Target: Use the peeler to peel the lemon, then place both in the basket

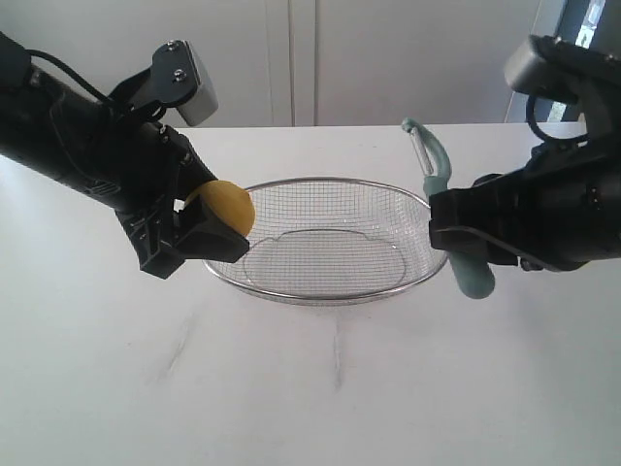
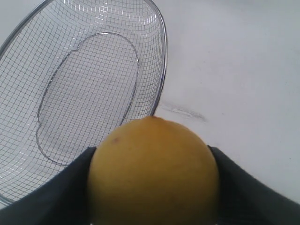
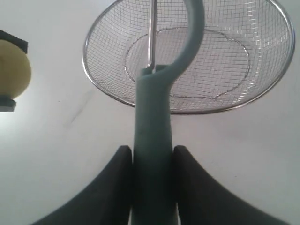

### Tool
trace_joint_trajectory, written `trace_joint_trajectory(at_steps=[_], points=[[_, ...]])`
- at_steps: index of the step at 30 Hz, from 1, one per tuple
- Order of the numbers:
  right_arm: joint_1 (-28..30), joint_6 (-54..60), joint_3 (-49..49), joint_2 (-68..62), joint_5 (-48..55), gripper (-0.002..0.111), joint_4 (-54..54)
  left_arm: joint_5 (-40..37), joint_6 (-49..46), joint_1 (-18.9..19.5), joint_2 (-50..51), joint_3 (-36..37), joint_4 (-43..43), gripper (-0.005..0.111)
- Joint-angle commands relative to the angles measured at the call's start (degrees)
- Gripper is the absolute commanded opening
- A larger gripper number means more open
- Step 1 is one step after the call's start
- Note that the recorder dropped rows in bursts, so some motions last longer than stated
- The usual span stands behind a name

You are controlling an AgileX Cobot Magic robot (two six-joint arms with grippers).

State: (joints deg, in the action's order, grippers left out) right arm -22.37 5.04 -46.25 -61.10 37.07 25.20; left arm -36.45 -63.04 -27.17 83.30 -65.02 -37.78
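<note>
The yellow lemon [image 1: 225, 206] hangs just outside the left rim of the wire-mesh basket [image 1: 325, 293], with my left gripper [image 1: 199, 225] shut on it. In the left wrist view the lemon [image 2: 153, 171] fills the space between both black fingers [image 2: 61, 187], the basket [image 2: 161, 56] beyond it. My right gripper [image 1: 456, 233] is shut on the pale teal handle of the peeler [image 1: 448, 204], held nearly upright at the basket's right rim, blade head up. The right wrist view shows the peeler [image 3: 152, 140] clamped between the fingers, its hook over the basket [image 3: 103, 89], and the lemon [image 3: 14, 68] at the edge.
A white table [image 1: 310, 388] carries the basket in its middle. A pale wall with cabinet seams stands behind. Both black arms flank the basket, left and right.
</note>
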Motion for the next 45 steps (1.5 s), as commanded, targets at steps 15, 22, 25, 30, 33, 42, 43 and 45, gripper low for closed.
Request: trace_joint_trajectory(at_steps=[15,22,25,30,33,42,43,45], points=[[0.2,27.0,6.3,-18.3,-6.4,0.000,37.3,-0.8,0.2,-0.3,-0.7,0.4,-1.3,0.000],[0.2,42.2,6.3,-23.4,1.8,0.000,54.6,-0.8,0.2,-0.3,-0.7,0.4,-1.3,0.000],[0.2,47.6,6.3,-25.6,4.9,0.000,60.8,-0.8,0.2,-0.3,-0.7,0.4,-1.3,0.000],[-1.0,52.6,6.3,-28.3,8.6,0.000,66.6,-0.7,0.2,-0.3,-0.7,0.4,-1.3,0.000],[-3.1,54.0,5.7,-29.2,8.5,0.000,68.1,-0.6,0.2,-0.3,-0.7,0.4,-1.3,0.000],[-7.2,54.0,2.8,-29.6,8.1,0.000,69.7,-0.6,0.2,-0.3,-0.7,0.4,-1.3,0.000],[-7.3,54.0,2.7,-29.6,8.1,0.000,69.8,-0.6,0.2,-0.3,-0.7,0.4,-1.3,0.000],[-7.3,54.0,2.4,-29.6,8.3,0.000,69.7,-0.6,0.2,-0.3,-0.7,0.4,-1.3,0.000]])
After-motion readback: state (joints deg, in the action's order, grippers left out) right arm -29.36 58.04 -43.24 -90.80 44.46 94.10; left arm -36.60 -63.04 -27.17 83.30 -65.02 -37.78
